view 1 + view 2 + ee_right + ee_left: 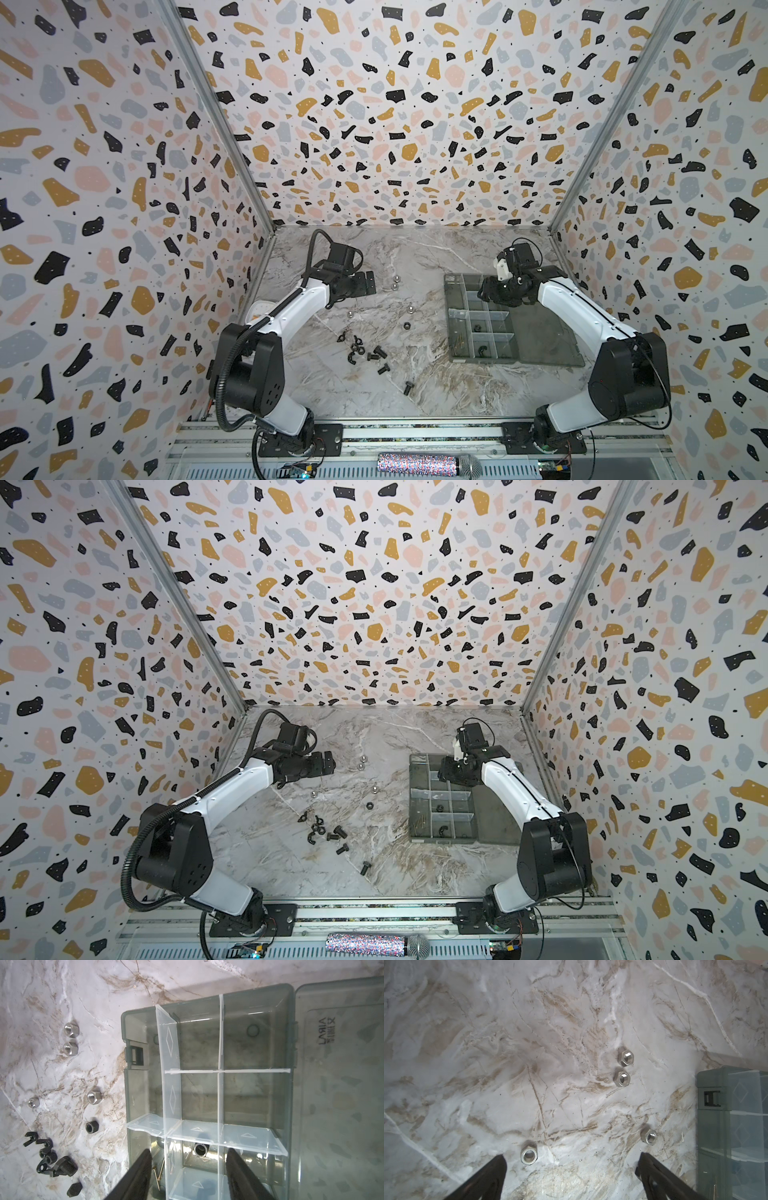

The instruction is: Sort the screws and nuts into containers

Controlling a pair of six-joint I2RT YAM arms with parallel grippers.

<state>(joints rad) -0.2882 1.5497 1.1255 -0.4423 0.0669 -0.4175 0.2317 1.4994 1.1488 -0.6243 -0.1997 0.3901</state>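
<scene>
Marble counter (pixel 415 257), sorting barely begun
Brass screws (pixel 160 1172) and two black nuts (pixel 478 327) sit in the organiser box (pixel 127 1093) compartments; silver nuts (pixel 622 1078), black bolts (pixel 376 353) and wing nuts (pixel 354 345) lie loose; left pincer (pixel 571 1158) and right pincer (pixel 189 1151) both gape empty

Loose hardware left, organiser box (pixel 448 307) right on the counter (pixel 415 257).
Nuts (pixel 393 286) scattered mid-left, bolts (pixel 380 353) clustered nearer the front; lid (pixel 548 345) open rightward; thin screws (pixel 458 345) in front-left compartment (pixel 460 322), one nut (pixel 478 327) in middle compartment (pixel 485 320).

Shiny metal nuts (pixel 622 1078), plastic box (pixel 136 1093), possibly marble table (pixel 508 1043)
</scene>
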